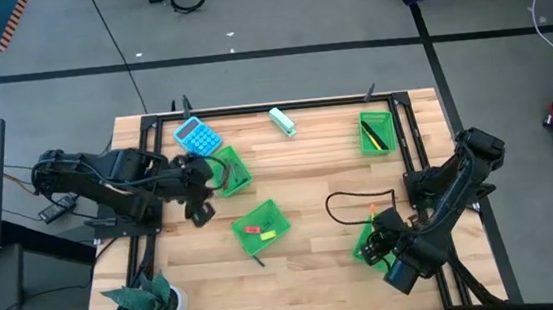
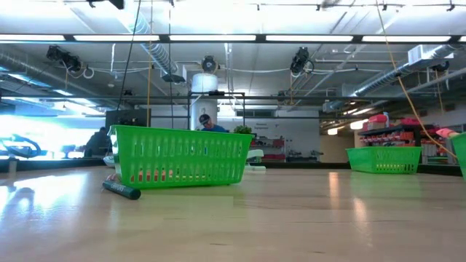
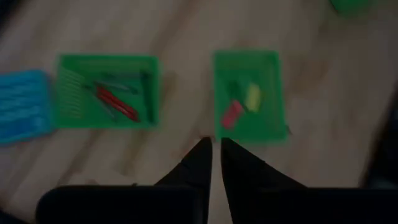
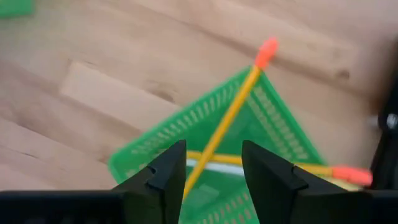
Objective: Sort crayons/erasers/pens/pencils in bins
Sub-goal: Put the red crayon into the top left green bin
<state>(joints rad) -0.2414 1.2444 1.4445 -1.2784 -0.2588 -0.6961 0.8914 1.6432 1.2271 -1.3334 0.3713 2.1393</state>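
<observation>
Four green bins show in the high view. One [image 1: 230, 171] holds red and dark crayons [image 3: 117, 102]. One [image 1: 261, 227] holds a red and a yellow eraser [image 3: 242, 106]. One [image 1: 377, 131] holds dark pens. The last [image 1: 367, 239] holds pencils. My left gripper [image 1: 201, 207] [image 3: 216, 149] hangs shut and empty above the table between the crayon bin and the eraser bin. My right gripper [image 1: 379, 241] [image 4: 214, 165] is open above the pencil bin [image 4: 273, 130]. Its fingers stand on either side of a yellow pencil [image 4: 230, 112] that lies across the bin's corner. A dark stick [image 1: 258, 261] [image 2: 121, 191] lies on the table.
A blue calculator [image 1: 197, 135] and a teal-and-white block [image 1: 283, 121] lie near the far edge. A black cable [image 1: 346, 204] loops above the table by the right arm. A plant [image 1: 149, 299] stands at the near left corner. Bare wood lies in the table's middle and near side.
</observation>
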